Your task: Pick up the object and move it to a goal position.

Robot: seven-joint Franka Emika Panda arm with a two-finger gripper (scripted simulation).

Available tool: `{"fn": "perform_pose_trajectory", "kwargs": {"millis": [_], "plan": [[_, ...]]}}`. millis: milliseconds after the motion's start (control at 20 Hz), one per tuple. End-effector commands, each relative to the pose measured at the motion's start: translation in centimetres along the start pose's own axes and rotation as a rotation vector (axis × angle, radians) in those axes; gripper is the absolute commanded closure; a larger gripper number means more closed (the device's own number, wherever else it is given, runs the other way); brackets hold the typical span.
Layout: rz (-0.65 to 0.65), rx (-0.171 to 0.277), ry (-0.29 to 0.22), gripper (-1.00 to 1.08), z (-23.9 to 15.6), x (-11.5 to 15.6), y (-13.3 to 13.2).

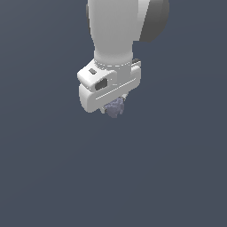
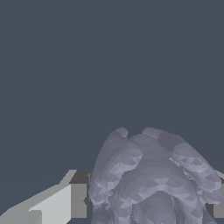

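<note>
Gripping the object (image 2: 151,179), the jaws sit closed around it: in the wrist view 1 finger (image 2: 65,201) presses against the lump's side, and the opposite finger is only a sliver at the frame edge. You have the grey-lavender lump tucked under the gripper (image 1: 116,105), with only its lower part peeking below the white hand in the exterior view. Around it you see nothing but flat dark background, so you cannot tell from either view how high it hangs or where the goal lies.

Watch the hold. The surface is bumpy and ridged, so the pads probably bear on a few high points rather than a flat face. A quick swing or hard stop could let the lump twist or slide out. Move it steadily, and release only once you are at the goal.
</note>
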State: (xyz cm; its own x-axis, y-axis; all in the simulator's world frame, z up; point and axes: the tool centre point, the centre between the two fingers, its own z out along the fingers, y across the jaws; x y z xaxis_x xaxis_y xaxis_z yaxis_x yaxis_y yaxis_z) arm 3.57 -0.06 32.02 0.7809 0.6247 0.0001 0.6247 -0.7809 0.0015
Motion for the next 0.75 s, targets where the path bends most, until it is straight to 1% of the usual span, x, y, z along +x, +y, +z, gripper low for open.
{"fn": "perform_pose_trajectory", "kwargs": {"millis": [0, 200, 350, 700], "plan": [[0.0, 0.001, -0.001, 1.08, -2.4, 0.0, -0.7], [0.001, 0.001, 0.0, 1.08, -5.3, 0.0, -1.4], [0.001, 0.001, 0.0, 1.08, -6.7, 0.0, -1.7], [0.001, 0.002, 0.0, 1.08, -8.0, 0.1, -2.0]]}}
